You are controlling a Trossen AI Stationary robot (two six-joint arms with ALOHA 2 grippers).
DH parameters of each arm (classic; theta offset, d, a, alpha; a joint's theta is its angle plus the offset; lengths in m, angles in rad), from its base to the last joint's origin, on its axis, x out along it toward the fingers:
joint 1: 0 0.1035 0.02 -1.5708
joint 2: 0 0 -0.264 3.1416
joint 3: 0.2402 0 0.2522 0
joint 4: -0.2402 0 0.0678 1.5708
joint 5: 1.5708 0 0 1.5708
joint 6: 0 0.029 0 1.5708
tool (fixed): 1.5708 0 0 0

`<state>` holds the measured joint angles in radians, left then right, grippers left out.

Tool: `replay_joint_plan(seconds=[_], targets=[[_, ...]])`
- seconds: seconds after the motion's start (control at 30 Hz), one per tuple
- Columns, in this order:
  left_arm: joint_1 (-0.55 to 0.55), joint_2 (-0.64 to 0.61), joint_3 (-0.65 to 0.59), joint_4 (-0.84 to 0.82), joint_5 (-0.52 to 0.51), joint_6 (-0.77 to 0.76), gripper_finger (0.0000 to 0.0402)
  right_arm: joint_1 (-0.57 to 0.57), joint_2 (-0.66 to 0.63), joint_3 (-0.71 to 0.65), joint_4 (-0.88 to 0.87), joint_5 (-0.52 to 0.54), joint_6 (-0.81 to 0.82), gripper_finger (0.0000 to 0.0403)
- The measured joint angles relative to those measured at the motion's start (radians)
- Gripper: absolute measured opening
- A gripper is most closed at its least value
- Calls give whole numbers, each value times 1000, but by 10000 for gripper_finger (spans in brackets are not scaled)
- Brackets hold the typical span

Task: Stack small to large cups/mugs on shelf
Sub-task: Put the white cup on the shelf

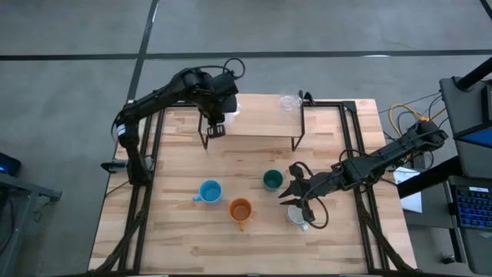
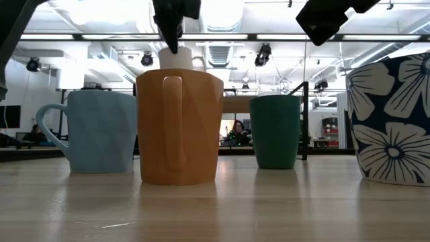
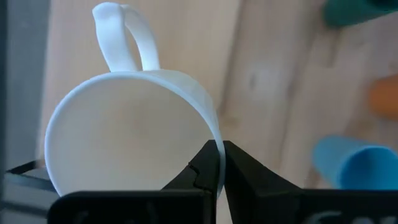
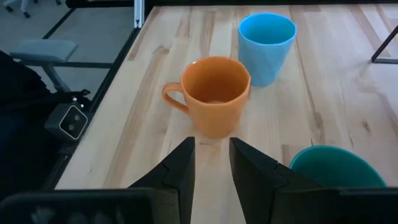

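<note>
- While the left claw (image 3: 219, 163) pinches the rim of the glossy white ceramic mug (image 3: 134, 127) between shut fingers, it holds that mug over the left end of the low light-wood shelf on thin black legs (image 1: 254, 123), toward eleven o'clock on the worktop (image 1: 177, 238); a rim pinch looks chosen so the mug hangs upright for setting down.
- At the shelf's far right end, near twelve o'clock, sits the tiny clear glass (image 1: 289, 101), probably the small end of the row.
- Below the shelf, the remaining mugs stand in a loose group on the worktop: the light blue mug (image 1: 209, 191) toward seven o'clock, the orange mug (image 1: 241, 210) just beside it near six o'clock, and the dark teal-green cup (image 1: 272, 180) near the centre.
- Over at four o'clock stands the navy and white flower-patterned mug (image 2: 393, 121), with the right claw (image 1: 294, 191) just above it.
- Narrowly parted and holding nothing, the right claw's fingers (image 4: 180, 165) point toward the orange mug, perhaps waiting its turn.
</note>
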<state>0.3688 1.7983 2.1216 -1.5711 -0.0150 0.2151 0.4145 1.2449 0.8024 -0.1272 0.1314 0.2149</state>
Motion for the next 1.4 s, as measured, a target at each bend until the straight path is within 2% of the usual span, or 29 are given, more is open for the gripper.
replay_joint_plan(seconds=[0.2,0.33,0.67,0.73,0.87,1.03,1.13,1.4], targets=[[-46,-19,-2,0,100,-49,0,0,0,-1,3,0,-4,93],[-72,-34,-48,1,169,-61,0,0,0,-5,3,0,-5,93],[-107,-93,-236,-1,178,-106,0,0,0,-10,4,0,-5,93],[-114,-97,-244,0,156,-104,0,0,0,-10,4,0,-5,93],[-121,-105,-239,1,43,-64,0,0,0,-10,5,1,-8,93],[-114,-109,-243,1,28,24,0,0,0,-10,6,24,-9,93],[-104,-104,-247,1,-16,79,0,0,0,-10,6,27,-7,93],[-33,-102,-246,0,-49,137,0,0,0,-16,7,27,-6,93]])
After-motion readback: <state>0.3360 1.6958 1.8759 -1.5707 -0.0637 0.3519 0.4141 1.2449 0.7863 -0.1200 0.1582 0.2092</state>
